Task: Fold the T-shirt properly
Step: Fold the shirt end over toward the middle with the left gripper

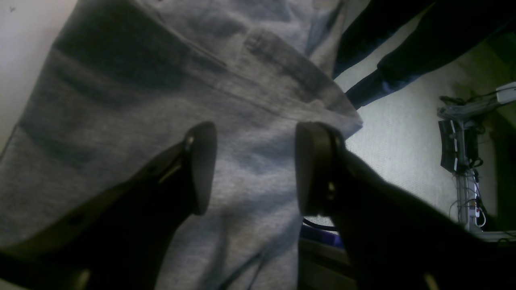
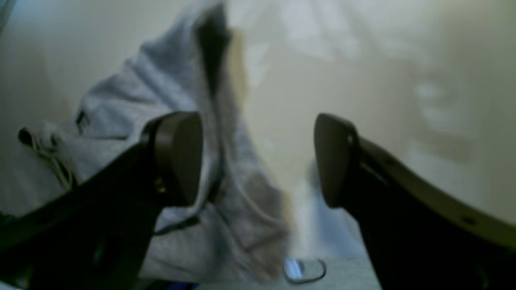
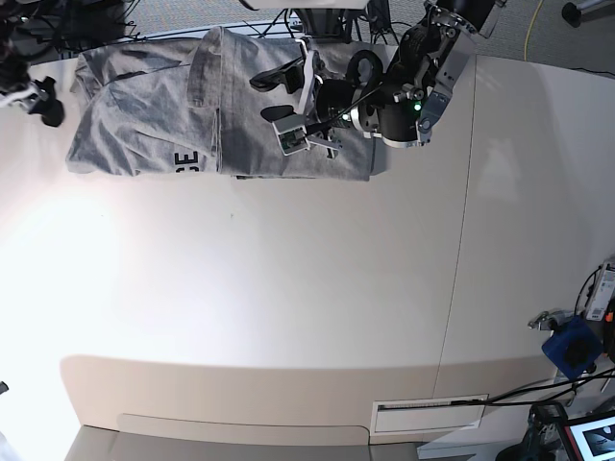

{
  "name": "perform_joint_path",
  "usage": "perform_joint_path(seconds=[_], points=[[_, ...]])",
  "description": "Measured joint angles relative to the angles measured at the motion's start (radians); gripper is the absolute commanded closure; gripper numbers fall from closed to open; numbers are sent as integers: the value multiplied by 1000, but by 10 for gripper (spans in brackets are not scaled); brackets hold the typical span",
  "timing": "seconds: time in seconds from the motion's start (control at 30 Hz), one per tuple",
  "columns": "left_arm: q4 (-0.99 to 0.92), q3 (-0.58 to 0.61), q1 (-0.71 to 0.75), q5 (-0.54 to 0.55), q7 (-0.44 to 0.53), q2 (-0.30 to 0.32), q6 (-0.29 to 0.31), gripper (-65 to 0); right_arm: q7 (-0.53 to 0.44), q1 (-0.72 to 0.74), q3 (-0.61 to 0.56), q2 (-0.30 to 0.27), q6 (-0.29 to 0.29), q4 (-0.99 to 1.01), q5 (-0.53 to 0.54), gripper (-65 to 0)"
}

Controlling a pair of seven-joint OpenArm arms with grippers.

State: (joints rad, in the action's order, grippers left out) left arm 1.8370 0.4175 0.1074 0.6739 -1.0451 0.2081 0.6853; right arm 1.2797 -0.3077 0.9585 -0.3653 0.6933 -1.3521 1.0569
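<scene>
T-shirt (image 3: 154,144) lay partly folded on the surface (image 3: 288,288) under my left pincer (image 1: 254,167); both pincers gaped, empty; final folds remained.

Heather-grey T-shirt (image 3: 154,125) with black lettering, on a cream table (image 3: 288,288).

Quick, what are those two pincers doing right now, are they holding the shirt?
Left pincer: open above the grey T-shirt, gripping nothing.
Right pincer: open wide, nothing between its fingers.
</scene>
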Motion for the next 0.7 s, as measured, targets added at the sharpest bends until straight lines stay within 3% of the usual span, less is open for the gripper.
perform_joint_path(seconds=[0.23, 0.57, 0.6, 0.67, 0.7], points=[[0, 0, 0, 0, 0, 0, 0, -320, -13, 61, -168, 0, 3, 44, 8, -421], [0, 0, 0, 0, 5, 0, 0, -320, -26, 72, -178, 6, 7, 45, -34, -420], [0, 0, 0, 0, 24, 0, -24, -320, -27, 72, -177, 14, 8, 45, -25, -417], [0, 0, -2, -9, 80, 0, -57, -320, -19, 72, -175, 38, 8, 45, 9, -356], [0, 0, -6, -13, 82, 0, -63, -320, -16, 72, -176, 51, 7, 45, 16, -290]])
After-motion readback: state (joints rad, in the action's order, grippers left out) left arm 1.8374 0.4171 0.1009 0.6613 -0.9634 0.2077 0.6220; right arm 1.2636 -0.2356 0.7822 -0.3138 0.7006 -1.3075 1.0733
